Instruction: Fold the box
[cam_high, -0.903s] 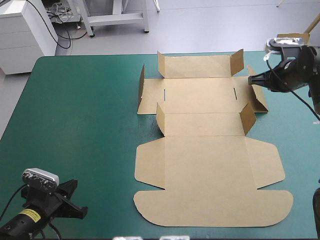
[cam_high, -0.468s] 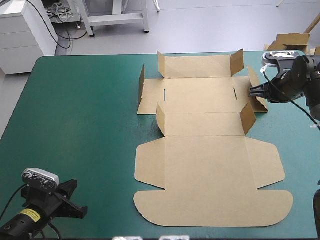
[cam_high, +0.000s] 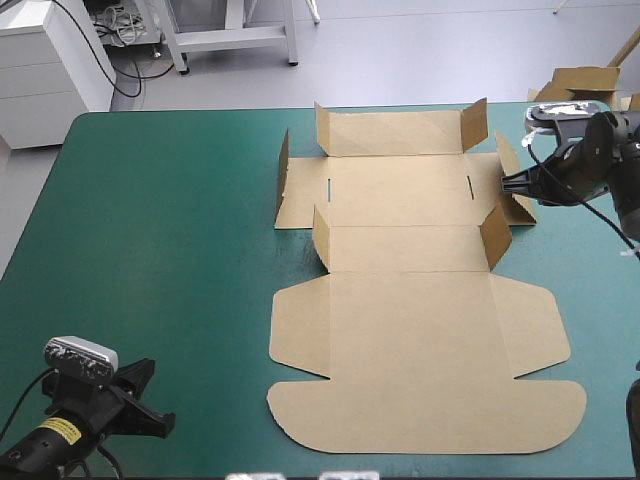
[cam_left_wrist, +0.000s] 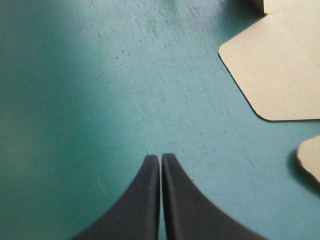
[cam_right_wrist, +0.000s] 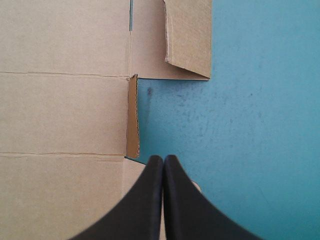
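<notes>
Right gripper moves down beside the box, at its 2 o'clock flap, pinched closed, empty.
Box lies toward 3 o'clock on the table: walls half-raised, nothing tucked, lid flat; left gripper closed, idle at 7 o'clock.

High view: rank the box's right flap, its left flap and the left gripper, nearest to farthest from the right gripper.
1. Right flap, at the right gripper's tip.
2. Left flap, raised, across the box.
3. Left gripper, at the table's near left corner.
</notes>
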